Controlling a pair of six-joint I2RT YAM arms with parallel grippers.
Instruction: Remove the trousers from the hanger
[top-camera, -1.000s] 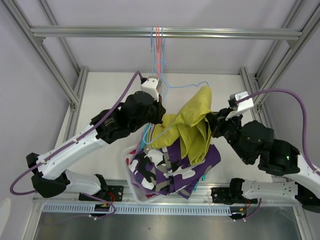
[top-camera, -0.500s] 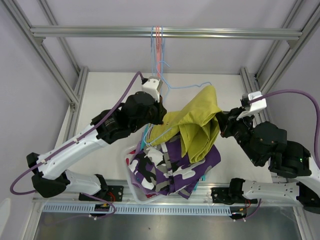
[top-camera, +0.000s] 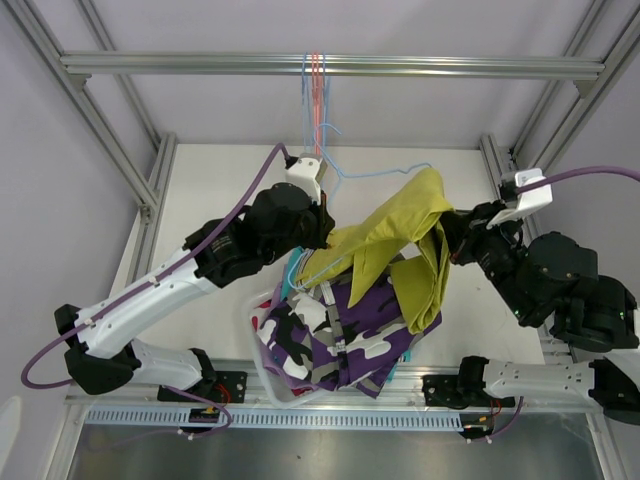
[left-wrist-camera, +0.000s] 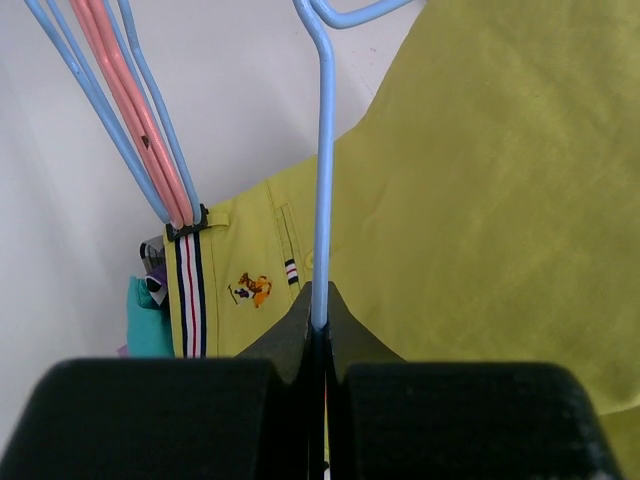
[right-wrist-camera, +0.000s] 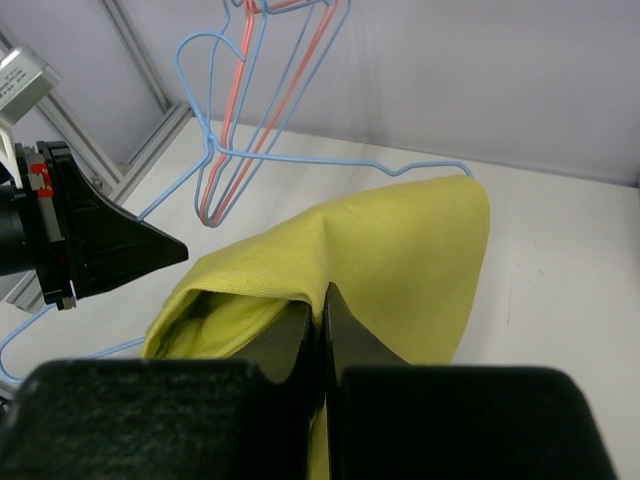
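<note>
The mustard yellow shorts (top-camera: 400, 250) drape over a light blue wire hanger (top-camera: 385, 172) in the middle of the top view. My left gripper (top-camera: 318, 232) is shut on that hanger's wire (left-wrist-camera: 321, 200), seen close in the left wrist view above the yellow cloth (left-wrist-camera: 480, 200). My right gripper (top-camera: 452, 238) is shut on a fold of the yellow shorts (right-wrist-camera: 400, 250) and holds it stretched to the right. The purple camouflage shorts (top-camera: 340, 335) lie on a pile below, with teal cloth (left-wrist-camera: 148, 318) at its edge. The red-and-white and lilac shorts are hidden.
Several empty blue and pink hangers (top-camera: 314, 85) hang from the metal top bar (top-camera: 330, 65); they also show in the right wrist view (right-wrist-camera: 255, 110). A white basket (top-camera: 262, 375) holds the pile at the near edge. Frame posts (top-camera: 150, 190) stand at both sides.
My right gripper has moved right and away with the yellow cloth, stretching the shorts along the hanger. The left gripper has kept its hold and barely moved.
</note>
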